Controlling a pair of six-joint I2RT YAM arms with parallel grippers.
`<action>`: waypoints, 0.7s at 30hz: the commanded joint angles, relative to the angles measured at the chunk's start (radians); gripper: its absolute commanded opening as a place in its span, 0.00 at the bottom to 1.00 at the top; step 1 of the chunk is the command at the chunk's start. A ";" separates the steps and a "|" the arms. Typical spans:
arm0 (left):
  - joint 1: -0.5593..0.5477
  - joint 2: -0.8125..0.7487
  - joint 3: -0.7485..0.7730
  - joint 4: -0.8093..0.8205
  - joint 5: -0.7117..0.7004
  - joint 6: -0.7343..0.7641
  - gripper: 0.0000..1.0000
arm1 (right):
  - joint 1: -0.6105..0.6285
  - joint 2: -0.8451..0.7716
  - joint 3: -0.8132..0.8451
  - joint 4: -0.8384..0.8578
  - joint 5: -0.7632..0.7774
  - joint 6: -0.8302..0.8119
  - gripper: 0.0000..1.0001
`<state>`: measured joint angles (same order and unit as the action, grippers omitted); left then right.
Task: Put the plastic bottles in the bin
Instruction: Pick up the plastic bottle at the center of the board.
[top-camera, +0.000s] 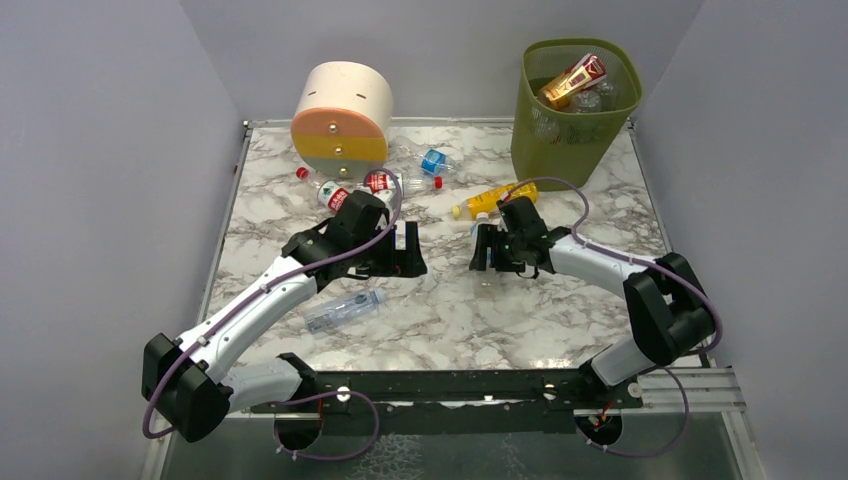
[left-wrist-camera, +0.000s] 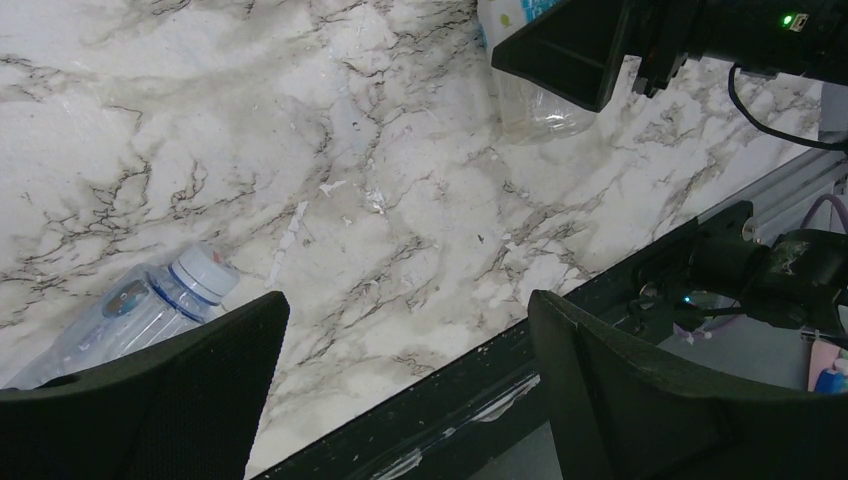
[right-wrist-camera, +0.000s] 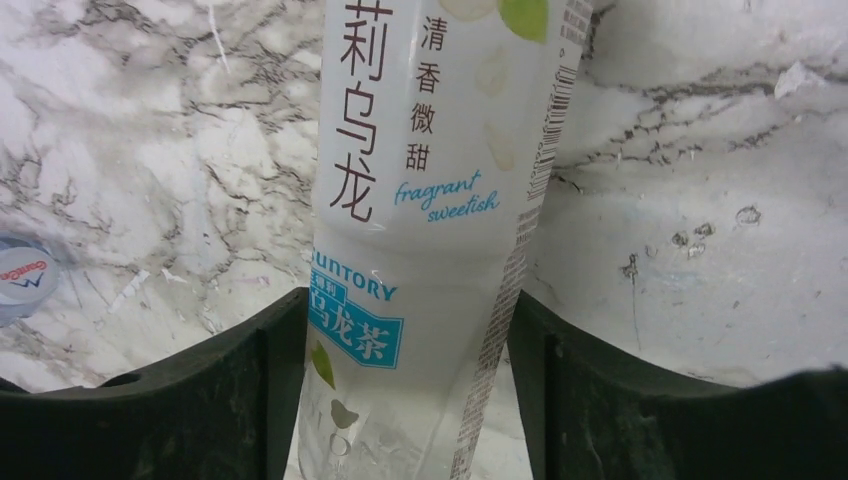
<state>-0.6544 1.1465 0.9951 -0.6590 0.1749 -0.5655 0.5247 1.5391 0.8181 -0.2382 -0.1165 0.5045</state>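
Gripping with the right jaws a clear plastic bottle with white label and blue lettering (right-wrist-camera: 420, 250), pressed on both its sides, down at the white marble desk (top-camera: 450, 320). Holding the left jaws wide apart, with nothing between, above the desk's near edge. Just beside the left jaws, lying flat: a clear plastic bottle with white cap (left-wrist-camera: 150, 310). Beyond the right jaws, on its side: a yellow plastic bottle (top-camera: 495, 200). At the far right corner, upright: the olive-green mesh plastic bin (top-camera: 560, 140), with a red-and-gold bottle (top-camera: 572, 80) inside. Strewn by the cream-orange-yellow round drawer box (top-camera: 342, 110): other small bottles (top-camera: 381, 182).
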 joint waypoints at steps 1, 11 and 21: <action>0.004 -0.016 -0.003 0.024 0.021 -0.003 0.95 | 0.008 -0.014 0.058 -0.045 0.036 0.006 0.67; 0.004 -0.009 -0.015 0.035 0.025 0.003 0.95 | 0.008 -0.137 0.229 -0.186 0.086 -0.037 0.53; 0.004 -0.020 -0.021 0.039 0.026 0.009 0.95 | -0.024 -0.088 0.586 -0.317 0.094 -0.112 0.52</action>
<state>-0.6544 1.1465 0.9848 -0.6434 0.1761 -0.5644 0.5228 1.4284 1.2610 -0.4862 -0.0460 0.4393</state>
